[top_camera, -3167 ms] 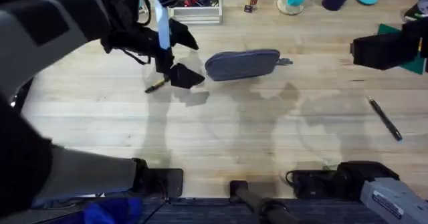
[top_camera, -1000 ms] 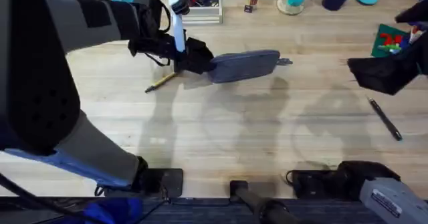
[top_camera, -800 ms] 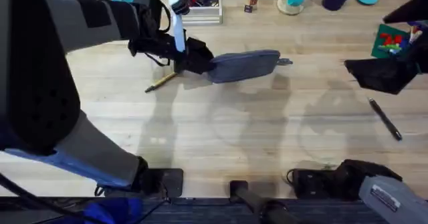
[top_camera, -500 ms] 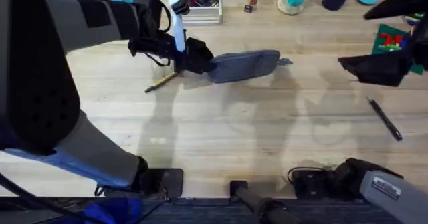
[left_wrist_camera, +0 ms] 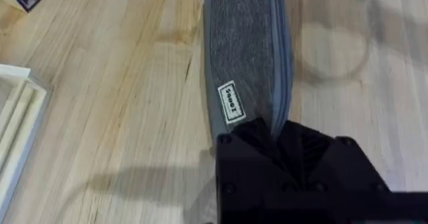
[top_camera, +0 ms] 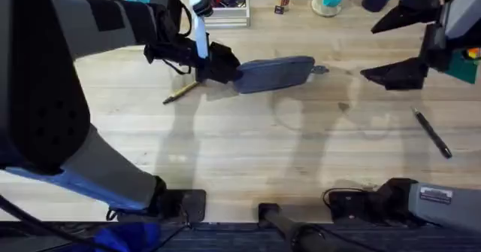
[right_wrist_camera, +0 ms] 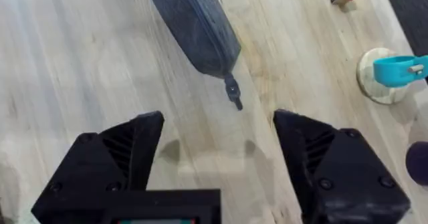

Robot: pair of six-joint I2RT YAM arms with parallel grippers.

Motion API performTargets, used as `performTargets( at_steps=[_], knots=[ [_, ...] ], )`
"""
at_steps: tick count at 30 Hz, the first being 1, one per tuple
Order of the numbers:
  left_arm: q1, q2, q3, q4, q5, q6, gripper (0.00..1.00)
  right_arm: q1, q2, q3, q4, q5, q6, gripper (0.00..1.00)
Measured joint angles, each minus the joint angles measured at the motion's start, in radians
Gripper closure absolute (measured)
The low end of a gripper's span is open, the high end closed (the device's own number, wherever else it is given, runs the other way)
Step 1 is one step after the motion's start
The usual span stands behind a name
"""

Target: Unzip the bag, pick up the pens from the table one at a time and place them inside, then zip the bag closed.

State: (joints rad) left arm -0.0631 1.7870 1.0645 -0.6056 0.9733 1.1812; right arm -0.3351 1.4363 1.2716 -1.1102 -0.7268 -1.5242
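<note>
The bag [top_camera: 272,73] lies across the far middle of the table [top_camera: 248,147], zipper shut as far as I can see, with the small dark pull tab [top_camera: 319,70] sticking out at its right end. My left gripper [top_camera: 218,65] is clamped on the bag's left end — in the left wrist view the fabric runs straight into the closed black fingers [left_wrist_camera: 267,140], so that end is pinned. My right gripper [top_camera: 394,53] hangs in the air off to the right of the tab, jaws spread wide, holding nothing; in the right wrist view the tab [right_wrist_camera: 232,92] sits ahead of the gap between the two fingers [right_wrist_camera: 127,150], not yet between them.

The yellow pen [top_camera: 179,92] lies just in front of the left gripper, near the bag's left end. The dark pen [top_camera: 431,132] is well apart, on the right side of the table. Neither is in the bag.

Step in hand, as I judge it: unzip. To do it well I should bring the right gripper down and over until the tab sits square between the fingers, close on the tab alone and not the fabric, then pull along the zipper line toward the left end — low and straight. The left grip must hold the bag against that pull or it will slide or bunch. The tab is small, so a shallow pinch could slip off.
</note>
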Motion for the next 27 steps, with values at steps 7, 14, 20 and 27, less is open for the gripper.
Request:
performTargets(
  at_steps=[7, 14, 20, 27],
  knots=[
    [0.000, 0.000, 0.000, 0.000, 0.000, 0.000, 0.958, 0.000, 0.090, 0.000, 0.040, -0.004, -0.058, 0.005],
    [0.000, 0.000, 0.000, 0.000, 0.000, 0.000, 0.958, 0.044, 0.199, 0.000, 0.099, -0.004, -0.185, 0.006],
    [0.000, 0.000, 0.000, 0.000, 0.000, 0.000, 0.958, 0.108, 0.331, 0.000, 0.207, -0.007, -0.220, 0.006],
    [0.000, 0.000, 0.000, 0.000, 0.000, 0.000, 0.958, 0.144, 0.432, 0.000, 0.255, -0.007, -0.220, 0.006]
  ],
)
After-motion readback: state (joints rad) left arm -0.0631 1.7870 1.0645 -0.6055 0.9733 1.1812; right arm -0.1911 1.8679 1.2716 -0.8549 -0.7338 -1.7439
